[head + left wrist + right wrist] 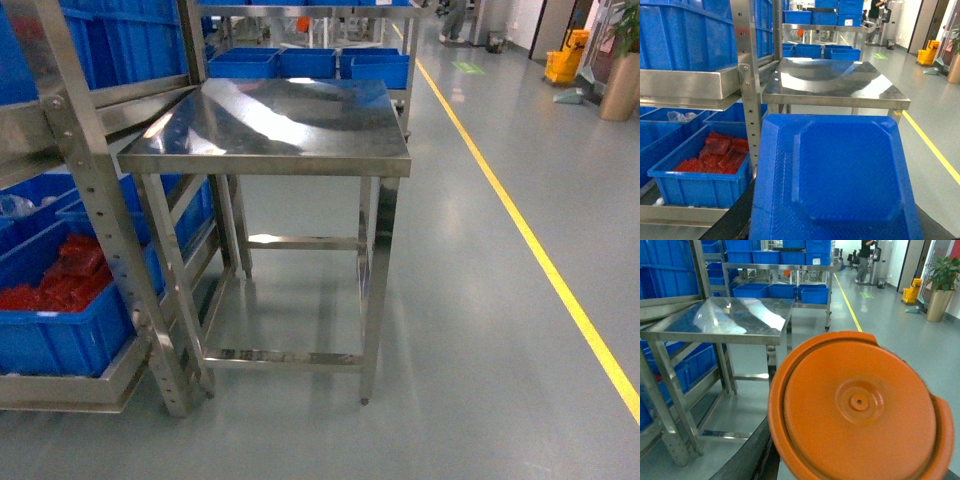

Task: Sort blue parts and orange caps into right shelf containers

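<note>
A large blue part (pixel 840 175), a moulded tray-like piece, fills the lower left wrist view. My left gripper (pixel 835 234) is shut on it, and only a dark finger (pixel 732 220) shows at its edge. A round orange cap (pixel 857 405) fills the right wrist view, with my right gripper (pixel 855 472) shut on it and mostly hidden behind it. Bright-blue containers (pixel 60 320) sit on the steel shelf (pixel 85 190) at the left of the head view; one holds red pieces (pixel 715 152). Neither gripper appears in the head view.
A bare steel table (pixel 275 125) stands straight ahead, against the shelf. More blue crates (pixel 300 62) sit on a rack behind it. A yellow floor line (pixel 540 250) runs along the right. A yellow mop bucket (pixel 563 62) and a planter (pixel 620 85) stand far right.
</note>
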